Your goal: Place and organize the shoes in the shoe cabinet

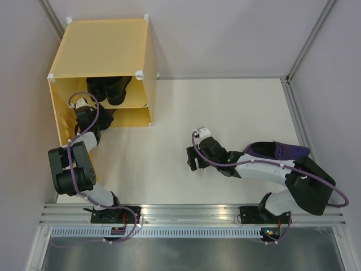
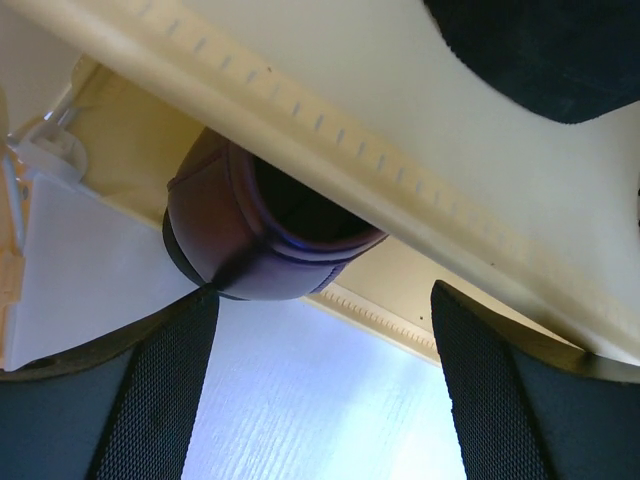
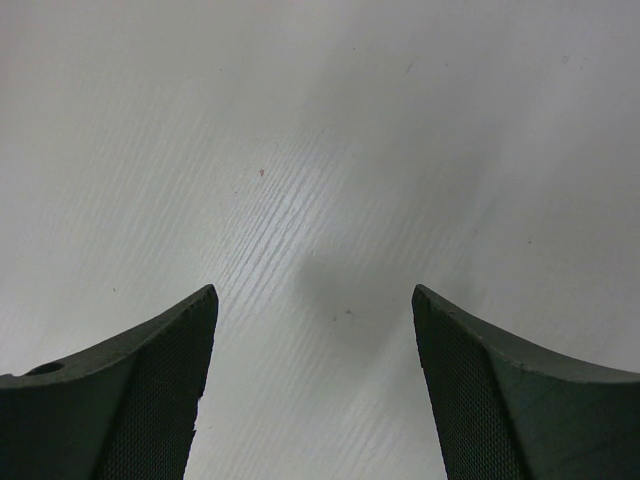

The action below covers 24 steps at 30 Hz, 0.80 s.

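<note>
Loose purple shoe (image 1: pixel 280 151) lies on the table (image 1: pixel 225 107), outside the shoe cabinet (image 1: pixel 104 48); it sits at 3 o'clock from the right gripper (image 1: pixel 194 162), near but apart, partly hidden by the right arm's forearm; long axis runs 9-to-3, pointed toe toward 3, heel opening toward the gripper. Right arm is plainly the nearer; left arm is well apart, at the cabinet.

Right gripper: jaws wide apart, nothing between them, only bare table below in the wrist view (image 3: pixel 312 295); forearm folded low across the table, gripper pointing to about 10 o'clock, so away from the shoe; judgement: it must turn back toward 3 before any grasp.

Left gripper (image 2: pixel 322 292): jaws spread, nothing held; arm reaches to 12 o'clock into the lower compartment; the stowed purple shoe (image 2: pixel 260 225) lies heel-out under the shelf (image 2: pixel 350 150), just past the fingertips. Black pair (image 1: pixel 110 87) sits on the shelf above.
</note>
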Available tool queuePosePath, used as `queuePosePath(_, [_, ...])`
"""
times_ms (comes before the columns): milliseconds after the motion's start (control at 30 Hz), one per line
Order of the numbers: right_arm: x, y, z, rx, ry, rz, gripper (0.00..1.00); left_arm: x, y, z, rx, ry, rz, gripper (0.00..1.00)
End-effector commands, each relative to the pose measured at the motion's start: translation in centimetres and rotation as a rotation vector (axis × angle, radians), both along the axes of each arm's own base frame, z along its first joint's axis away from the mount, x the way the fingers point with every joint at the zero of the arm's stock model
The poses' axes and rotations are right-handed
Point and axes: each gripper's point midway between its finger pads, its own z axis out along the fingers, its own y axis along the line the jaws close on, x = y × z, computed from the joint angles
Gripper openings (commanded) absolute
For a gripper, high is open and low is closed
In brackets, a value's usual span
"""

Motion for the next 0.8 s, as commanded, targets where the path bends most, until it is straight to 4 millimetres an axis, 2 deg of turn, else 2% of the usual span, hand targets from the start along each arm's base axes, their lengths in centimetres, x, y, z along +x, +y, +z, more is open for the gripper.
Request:
queuePosePath(0, [1.2,0.9,1.1,0.024,-0.036,-0.009,0.82,2.7,-1.2,2.9,0.015,-0.104,-0.085,0.89])
queuePosePath(600, [1.2,0.8,1.1,0.021,-0.037,-0.009,0.83,5.4,-5.2,5.3,0.015,-0.169,-0.18,0.89])
queuePosePath(733, [1.2,0.7,1.1,0.017,-0.039,-0.013,0.82,4.9,-4.9,5.4,0.03,-0.169,-0.141,0.89])
queuePosePath(767, [1.2,0.7,1.1,0.019,-0.04,-0.012,0.82,4.6,-4.0,5.9,0.05,-0.175,-0.096,0.9])
